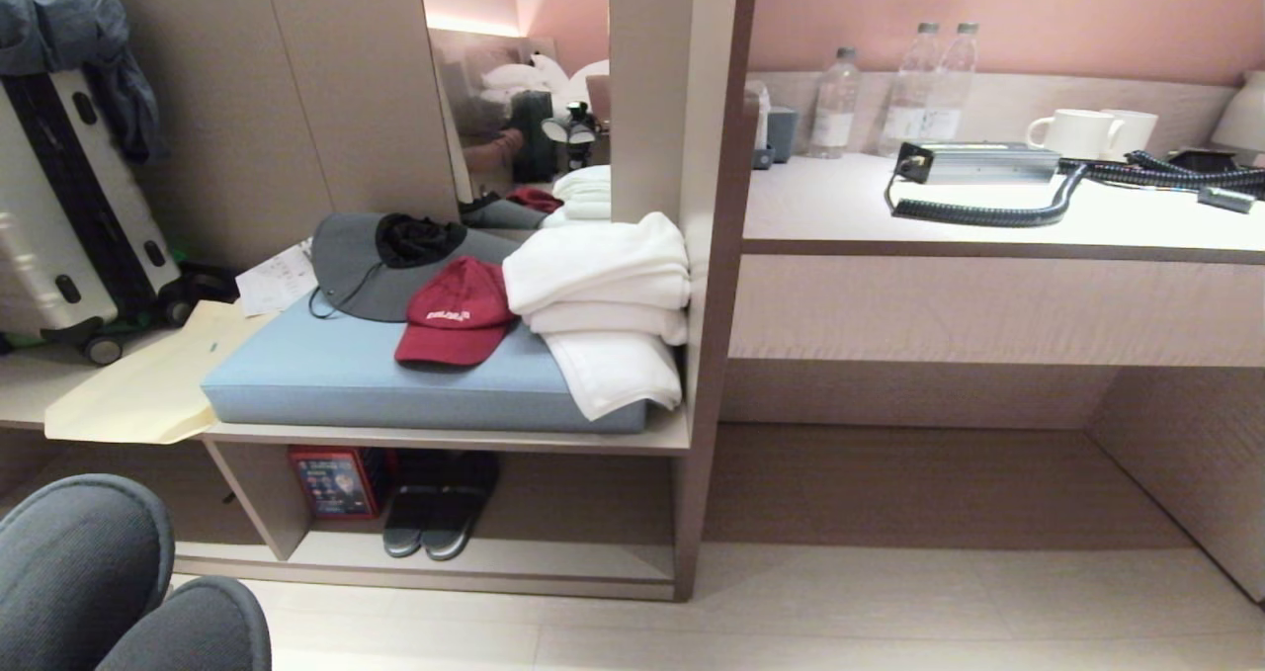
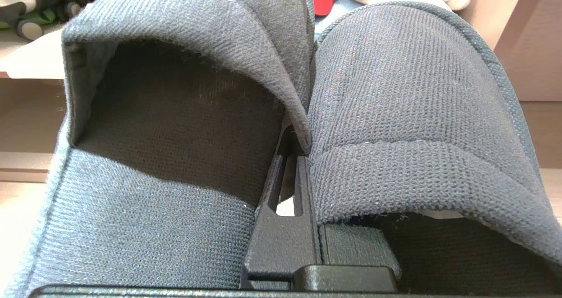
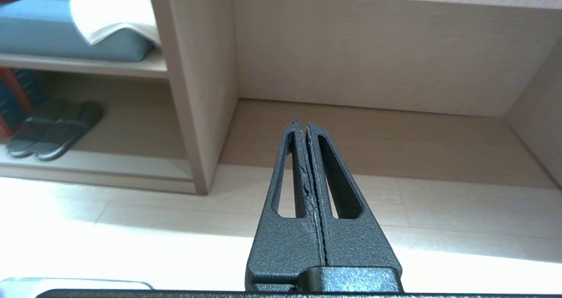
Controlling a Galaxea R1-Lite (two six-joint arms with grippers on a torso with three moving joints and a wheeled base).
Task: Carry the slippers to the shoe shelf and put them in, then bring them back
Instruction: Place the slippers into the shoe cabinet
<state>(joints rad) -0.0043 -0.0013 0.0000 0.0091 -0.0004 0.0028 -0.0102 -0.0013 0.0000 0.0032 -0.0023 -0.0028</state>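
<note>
Beige shoe shelf lies center-left, ahead of the slippers at lower left, pinched together by the left gripper; right gripper is pressed together, empty.

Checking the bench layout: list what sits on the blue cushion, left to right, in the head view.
Grey sun hat → red cap → stack of white towels, which ends against the vertical divider panel.

Colour reference: slippers, shelf unit and nearby items

The slippers are grey-blue woven fabric with dark interiors; shoe shelf light beige wood-laminate; slides black; cushion pale blue; cap red with white lettering; towels white; wall pink; 2 mugs white; right gripper textured black.
</note>
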